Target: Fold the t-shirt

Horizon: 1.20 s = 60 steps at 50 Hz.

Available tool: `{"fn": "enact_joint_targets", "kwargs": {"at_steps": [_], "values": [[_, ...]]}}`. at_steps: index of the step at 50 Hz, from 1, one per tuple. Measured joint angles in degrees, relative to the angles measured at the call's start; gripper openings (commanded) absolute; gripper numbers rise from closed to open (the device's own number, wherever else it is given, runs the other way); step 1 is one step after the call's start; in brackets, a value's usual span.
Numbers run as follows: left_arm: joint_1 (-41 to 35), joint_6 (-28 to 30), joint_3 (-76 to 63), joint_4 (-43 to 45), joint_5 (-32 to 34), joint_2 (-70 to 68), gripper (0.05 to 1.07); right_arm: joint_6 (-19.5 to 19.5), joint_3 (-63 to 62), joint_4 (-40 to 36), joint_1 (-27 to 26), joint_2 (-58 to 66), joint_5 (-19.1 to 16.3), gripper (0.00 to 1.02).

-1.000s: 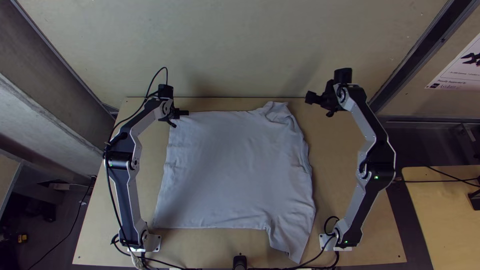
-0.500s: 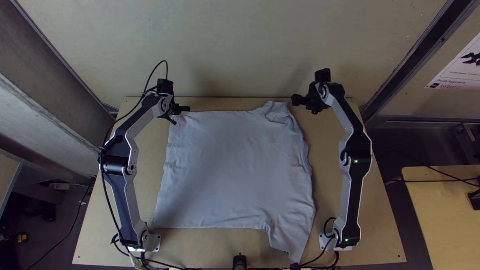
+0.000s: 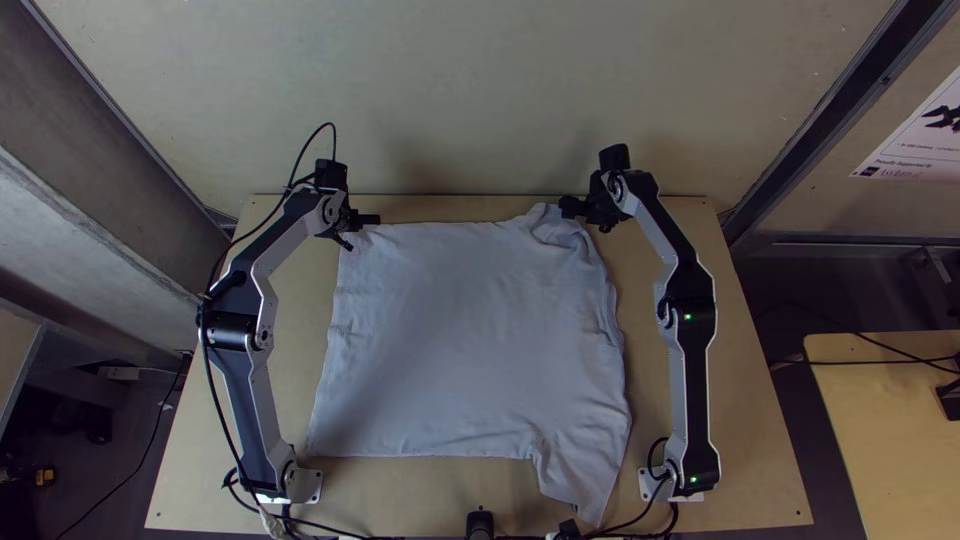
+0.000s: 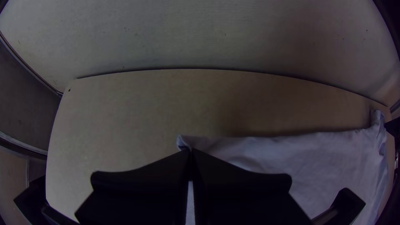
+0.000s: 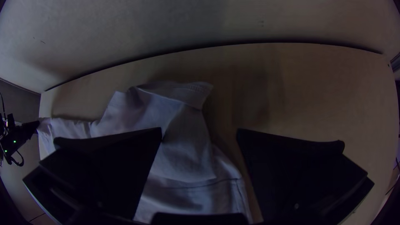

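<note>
In the top view, the t-shirt (image 3: 470, 340) lies on the counter (image 3: 760, 485) at mid-frame, between the left arm (image 3: 250, 400) and the right arm (image 3: 692, 385). The left end effector (image 3: 372, 219) is at its upper left corner, the right end effector (image 3: 568, 207) by its upper right; a side table (image 3: 885, 430) stands lower right.

Top view: looking steeply down on the table (image 3: 300, 370) from high up. Both wrist views: facing the wall (image 3: 480, 100) from low and close, sharing the t-shirt's far edge (image 3: 450, 230).
</note>
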Motion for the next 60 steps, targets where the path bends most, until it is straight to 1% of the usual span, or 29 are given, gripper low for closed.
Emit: {"fn": "enact_joint_targets", "kwargs": {"at_steps": [3, 8, 9, 23, 33, 44, 60], "values": [[0.0, 0.0, 0.0, 0.0, 0.0, 0.0, 0.08, 0.0, 0.0, 0.5, 0.3, 0.5, 0.0, 0.40], [-0.1, 0.0, 0.0, 0.0, 0.0, 0.0, 0.08, -0.2, 0.0, 1.8, 0.7, 1.4, 0.0, 0.04], [-0.1, 0.0, 0.0, 0.0, 0.0, 0.0, 0.08, -0.2, 0.0, 2.0, 0.7, 1.5, 0.0, 0.02], [0.0, 0.0, 0.0, 0.0, 0.0, 0.0, 0.08, -0.4, 0.1, 3.1, 0.9, 1.8, 0.0, 0.02], [0.2, -0.7, 0.2, -0.2, 0.2, 0.0, 0.08, -0.4, 0.1, 3.1, -0.9, 1.6, 0.0, 0.02], [1.1, -1.7, 0.4, -0.5, 1.8, 0.0, 0.08, -0.4, 0.1, 3.1, -3.6, -0.1, 0.0, 0.02], [2.0, -4.7, 0.5, -1.0, 5.9, 0.0, 0.08, -0.4, 0.1, 4.9, -4.0, -1.7, 0.0, 0.02]]}}
